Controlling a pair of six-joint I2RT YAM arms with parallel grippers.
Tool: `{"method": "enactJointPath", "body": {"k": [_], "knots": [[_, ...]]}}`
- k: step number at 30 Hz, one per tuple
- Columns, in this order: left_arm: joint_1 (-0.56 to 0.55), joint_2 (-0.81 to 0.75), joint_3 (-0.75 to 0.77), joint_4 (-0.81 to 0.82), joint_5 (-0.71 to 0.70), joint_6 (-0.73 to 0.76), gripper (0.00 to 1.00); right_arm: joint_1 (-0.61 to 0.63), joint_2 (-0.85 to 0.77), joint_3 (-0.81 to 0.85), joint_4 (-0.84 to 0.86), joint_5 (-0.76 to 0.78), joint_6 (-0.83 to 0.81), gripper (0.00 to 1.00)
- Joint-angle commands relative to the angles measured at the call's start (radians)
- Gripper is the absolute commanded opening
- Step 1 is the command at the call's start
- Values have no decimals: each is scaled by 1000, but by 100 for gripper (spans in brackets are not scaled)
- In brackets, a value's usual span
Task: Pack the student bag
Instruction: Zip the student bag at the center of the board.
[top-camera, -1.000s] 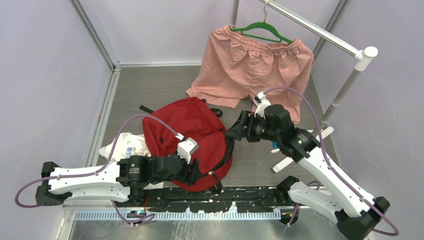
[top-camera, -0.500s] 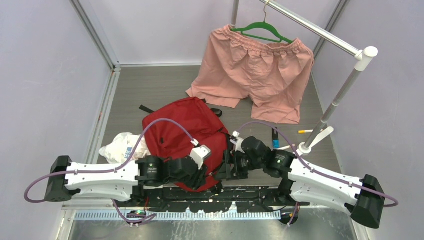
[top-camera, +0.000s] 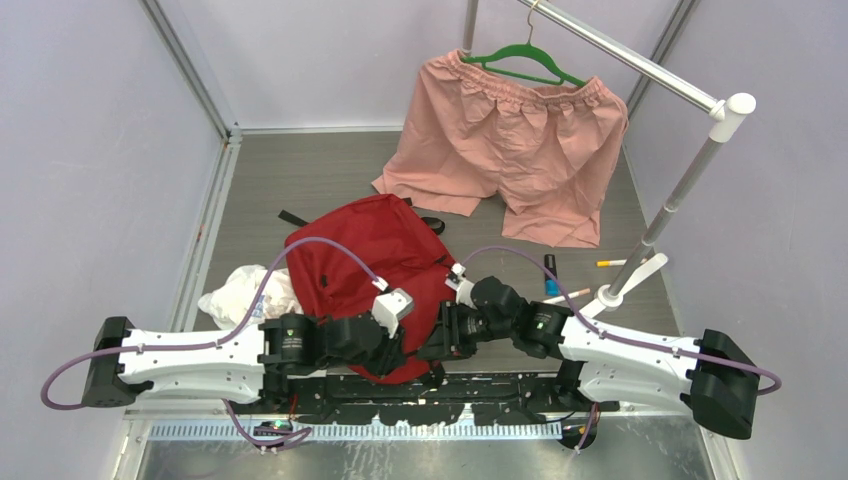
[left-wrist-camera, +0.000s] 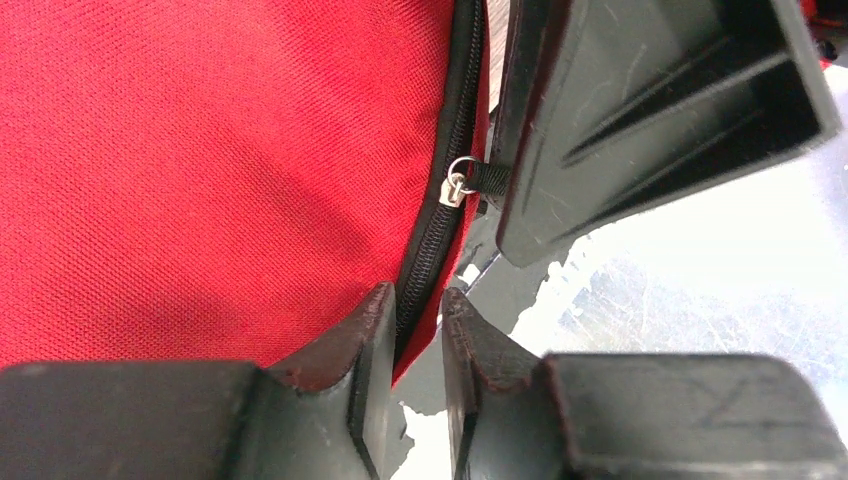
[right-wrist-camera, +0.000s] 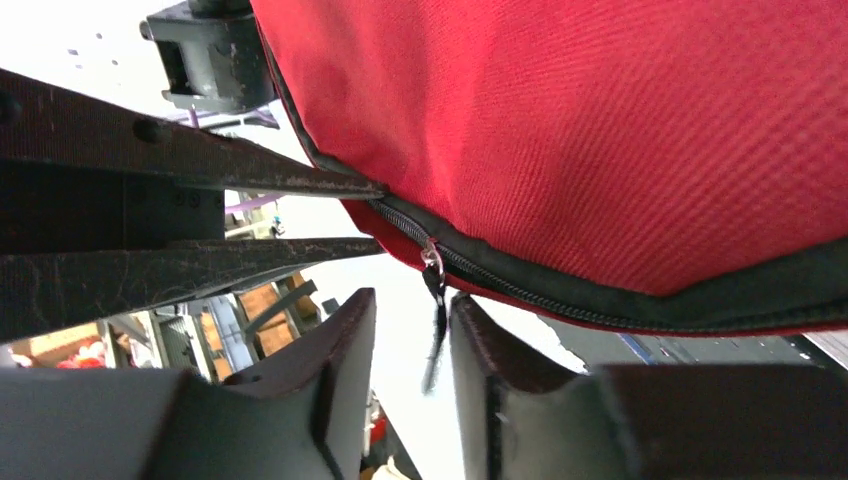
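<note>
Red student bag (top-camera: 375, 250) lies at the table (top-camera: 300, 170) near edge, right end effector (right-wrist-camera: 412, 330) narrowly apart around the dangling zipper pull (right-wrist-camera: 434, 275), left end effector (left-wrist-camera: 408, 330) nearly together astride the zipper seam (left-wrist-camera: 430, 240), bite unclear, so the slim pull may swing free

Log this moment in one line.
red fabric backpack: zipped | left end effector: straddling zipper edge | right end effector: jaws around black zipper pull, unclamped

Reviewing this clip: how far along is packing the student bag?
Done: nothing visibly packed; the zipper on the student bag looks closed where visible. In hand: left tool straddles that zipper, right tool brackets the pull tab. Remaining: unzip, load; pens lie on the table.
</note>
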Motion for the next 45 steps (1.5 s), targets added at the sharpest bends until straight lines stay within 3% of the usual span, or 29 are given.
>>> {"method": "enactJointPath", "body": {"k": [1, 4, 5, 6, 7, 9, 13, 21, 23, 26, 27, 34, 40, 45], "knots": [[-2, -10, -1, 60, -16, -13, 20, 6, -7, -6, 52, 49, 4, 29], [-2, -13, -4, 60, -8, -17, 16, 7, -15, -2, 22, 67, -7, 12], [-2, -14, -6, 59, -5, -20, 22, 7, -17, 2, 7, 73, -14, 6], [-2, -15, -8, 57, -2, -23, 34, 7, -19, 6, -8, 80, -18, 2], [-2, -15, -6, 53, 0, -26, 46, 6, -22, 8, -24, 87, -25, 1], [-2, -12, -3, 48, 3, -27, 56, 6, -30, 9, -40, 92, -29, 1], [-2, 21, 7, 49, 8, -10, 59, 6, -40, 17, -63, 97, -38, 1], [-2, 115, 25, 67, 16, 4, 45, 6, -47, 39, -135, 109, -86, 1], [-2, 107, 27, 51, -11, 5, 35, 4, -58, 41, -180, 126, -109, 1], [-2, 72, 31, 3, -64, -5, 4, 5, -71, 84, -302, 178, -171, 1], [-2, 57, 31, -12, -76, -9, 0, 4, -76, 102, -348, 203, -188, 1], [-2, -125, -9, -108, -107, -56, 0, -62, -146, 182, -582, 348, -281, 1], [-2, -287, -65, -152, -103, -136, 0, -245, -122, 224, -639, 268, -390, 1], [-2, -231, -53, -175, -78, -137, 0, -339, -47, 293, -665, 278, -493, 1]]}}
